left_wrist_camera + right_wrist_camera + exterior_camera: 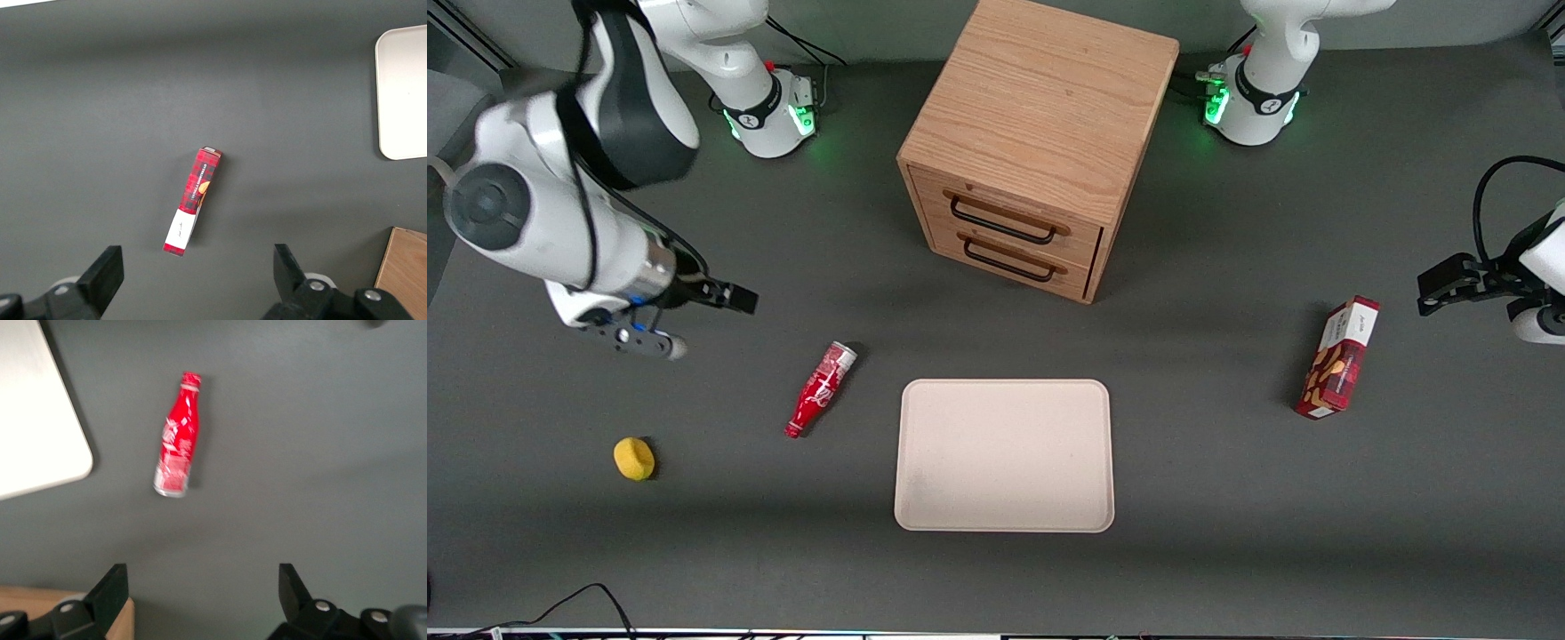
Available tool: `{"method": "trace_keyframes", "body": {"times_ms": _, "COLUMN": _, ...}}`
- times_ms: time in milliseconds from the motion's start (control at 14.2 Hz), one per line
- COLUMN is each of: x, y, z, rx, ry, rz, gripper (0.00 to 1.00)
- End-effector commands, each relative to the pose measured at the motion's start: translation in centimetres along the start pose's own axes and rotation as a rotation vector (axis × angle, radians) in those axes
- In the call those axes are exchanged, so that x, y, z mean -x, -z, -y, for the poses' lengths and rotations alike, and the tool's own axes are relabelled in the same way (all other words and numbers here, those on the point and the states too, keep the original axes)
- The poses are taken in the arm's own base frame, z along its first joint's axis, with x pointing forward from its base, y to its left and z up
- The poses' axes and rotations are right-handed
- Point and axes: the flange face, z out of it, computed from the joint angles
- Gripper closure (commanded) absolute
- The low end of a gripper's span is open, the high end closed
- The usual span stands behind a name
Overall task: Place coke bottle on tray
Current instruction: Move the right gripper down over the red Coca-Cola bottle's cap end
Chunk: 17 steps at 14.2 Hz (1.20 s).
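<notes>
The coke bottle (820, 388) lies on its side on the dark table, with its red cap toward the front camera and its silvery base away from it. It also shows in the right wrist view (177, 443). The beige tray (1005, 453) lies flat beside the bottle, toward the parked arm's end, with nothing on it. One corner of the tray shows in the right wrist view (33, 420). My gripper (734, 298) hangs above the table, farther from the front camera than the bottle and toward the working arm's end. It is open and holds nothing (200, 577).
A wooden two-drawer cabinet (1040, 142) stands farther from the front camera than the tray. A red snack box (1338, 358) lies toward the parked arm's end. A small yellow round thing (634, 459) sits nearer the front camera than the gripper.
</notes>
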Motion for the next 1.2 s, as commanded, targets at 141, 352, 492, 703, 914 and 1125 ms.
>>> {"method": "trace_keyframes", "body": {"times_ms": 141, "x": -1.6, "y": -7.0, "z": 2.7, "rx": -0.010, "ry": -0.073, "rz": -0.054, "gripper": 0.00}}
{"method": "trace_keyframes", "body": {"times_ms": 352, "x": -2.0, "y": -12.0, "z": 3.0, "rx": -0.044, "ry": -0.106, "rz": -0.106, "gripper": 0.00}}
{"method": "trace_keyframes", "body": {"times_ms": 492, "x": -2.6, "y": -13.8, "z": 3.2, "rx": -0.055, "ry": -0.125, "rz": -0.122, "gripper": 0.00}}
{"method": "trace_keyframes", "body": {"times_ms": 703, "x": -2.6, "y": -17.3, "z": 4.0, "rx": -0.048, "ry": -0.166, "rz": -0.158, "gripper": 0.00}}
{"method": "trace_keyframes", "body": {"times_ms": 914, "x": -3.1, "y": -20.4, "z": 4.6, "rx": -0.038, "ry": -0.191, "rz": -0.203, "gripper": 0.00}}
{"method": "trace_keyframes", "body": {"times_ms": 1125, "x": -3.0, "y": -23.2, "z": 4.8, "rx": -0.009, "ry": -0.178, "rz": -0.199, "gripper": 0.00}}
